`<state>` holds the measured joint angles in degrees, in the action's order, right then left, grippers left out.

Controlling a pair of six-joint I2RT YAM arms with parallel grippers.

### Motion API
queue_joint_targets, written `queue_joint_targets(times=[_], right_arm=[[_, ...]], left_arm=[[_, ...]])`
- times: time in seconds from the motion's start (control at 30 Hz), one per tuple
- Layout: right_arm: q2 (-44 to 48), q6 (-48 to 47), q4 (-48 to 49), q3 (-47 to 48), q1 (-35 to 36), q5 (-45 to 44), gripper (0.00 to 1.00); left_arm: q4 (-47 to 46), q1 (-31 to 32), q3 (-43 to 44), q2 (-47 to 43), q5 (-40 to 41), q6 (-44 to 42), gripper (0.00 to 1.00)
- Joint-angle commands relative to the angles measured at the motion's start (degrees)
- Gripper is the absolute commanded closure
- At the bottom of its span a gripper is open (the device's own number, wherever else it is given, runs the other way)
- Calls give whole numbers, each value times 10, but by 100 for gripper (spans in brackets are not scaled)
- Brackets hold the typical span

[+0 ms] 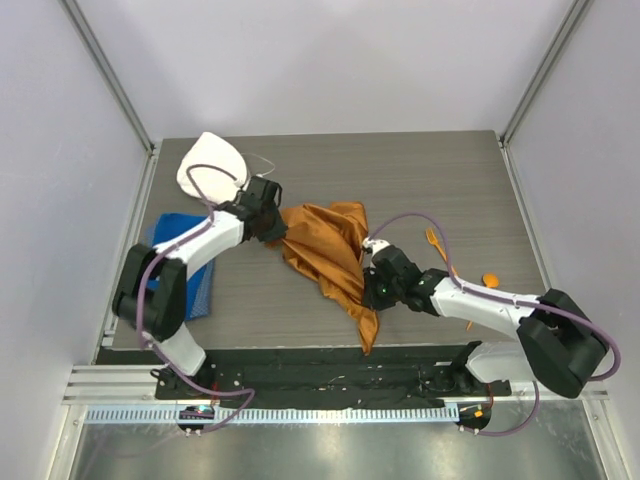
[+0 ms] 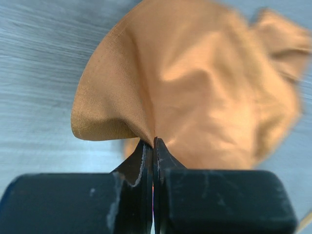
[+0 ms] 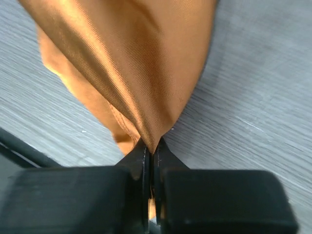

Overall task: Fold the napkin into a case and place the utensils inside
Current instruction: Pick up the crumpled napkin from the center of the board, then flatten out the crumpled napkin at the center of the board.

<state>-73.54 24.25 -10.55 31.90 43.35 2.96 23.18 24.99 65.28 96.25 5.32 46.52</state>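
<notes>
We log one napkin (image 1: 325,250), clenched at one end by left gripper (image 2: 153,142), opposite end by right gripper (image 3: 151,147), one fork (image 1: 434,241), one spoon (image 1: 488,281).

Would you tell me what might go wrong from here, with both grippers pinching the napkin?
The left gripper and right gripper each pinch only a thin fold of the napkin; the sheeny cloth may slip out when pulled.
The napkin is bunched, so pulling it apart may leave it skewed.
The fork and spoon lie beside the right arm; a sweep could knock them.
</notes>
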Motion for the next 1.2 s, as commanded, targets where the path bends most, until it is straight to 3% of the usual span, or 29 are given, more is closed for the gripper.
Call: queue_joint_targets(times=[0.0, 0.13, 0.33, 0.57, 0.7, 0.77, 0.8, 0.9, 1.0, 1.1, 1.17], right_arm=[[56, -37, -82, 91, 3, -57, 99], [131, -69, -188, 177, 5, -89, 99], [247, -132, -250, 329, 6, -40, 99], [336, -164, -255, 445, 6, 129, 99], [366, -137, -228, 439, 6, 89, 99], [376, -125, -208, 419, 6, 42, 99], [376, -120, -205, 411, 6, -26, 99], [355, -112, -204, 382, 6, -235, 99], [275, -156, -191, 369, 5, -339, 99], [178, -196, -130, 353, -26, -332, 99], [102, -178, -100, 347, -81, -223, 99]], left_arm=[[7, -4, 7, -131, 0, -39, 100], [31, -4, 49, -233, -9, -76, 100], [9, -4, 90, -387, -121, -133, 100], [-122, -4, 88, -575, -254, -147, 100], [-138, -4, 97, -610, -247, -134, 100], [-141, -4, 93, -603, -236, -123, 100], [-142, -4, 82, -599, -226, -120, 100], [-114, -4, 67, -566, -119, -100, 100], [-42, -4, 65, -499, 33, -77, 100], [18, -5, 75, -400, 128, -51, 100], [23, -5, 77, -327, 148, -48, 100]])
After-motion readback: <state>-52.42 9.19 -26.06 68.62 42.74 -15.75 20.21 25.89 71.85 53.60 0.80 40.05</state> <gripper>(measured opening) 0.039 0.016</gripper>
